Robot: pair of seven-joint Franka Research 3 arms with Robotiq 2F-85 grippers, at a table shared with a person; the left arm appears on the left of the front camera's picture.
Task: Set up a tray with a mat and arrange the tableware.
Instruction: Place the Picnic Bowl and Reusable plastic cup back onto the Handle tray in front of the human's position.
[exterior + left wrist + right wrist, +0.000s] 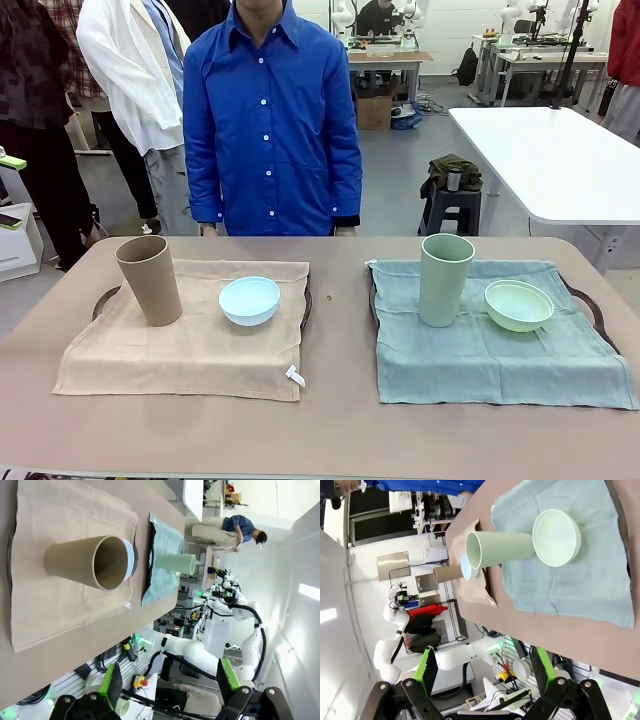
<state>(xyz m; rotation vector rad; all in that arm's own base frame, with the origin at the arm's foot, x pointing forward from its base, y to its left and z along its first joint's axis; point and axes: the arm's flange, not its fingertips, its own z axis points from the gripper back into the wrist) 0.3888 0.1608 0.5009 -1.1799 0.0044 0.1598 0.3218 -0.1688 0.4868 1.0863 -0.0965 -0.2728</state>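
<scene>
Brown and broad, the table [330, 440] spans the front view, with a person in a blue shirt [270, 120] standing at its far edge and white worktables farther back in the room. Two dark trays sit side by side on it, each almost hidden under a cloth mat. The tan mat [190, 350] covers the left tray [105, 298], whose rim peeks out at the mat's far left corner. On it the tan cup [150, 280] stands upright near the far left corner, and the light blue bowl [250, 300] rests just beside it toward the mat's far right corner. The green mat [490, 355] covers the right tray [590, 300]. The pale green cup [446, 280] stands upright near that mat's far left corner, with the pale green bowl [519, 305] just beside it to the right. A bare strip of table separates the two mats.

From the left wrist view, the left gripper [167, 692] hangs high by the table's left edge with its jaws spread wide and nothing between them. The right gripper [485, 682] likewise stands wide apart and empty in its own wrist view, clear of the green mat.
</scene>
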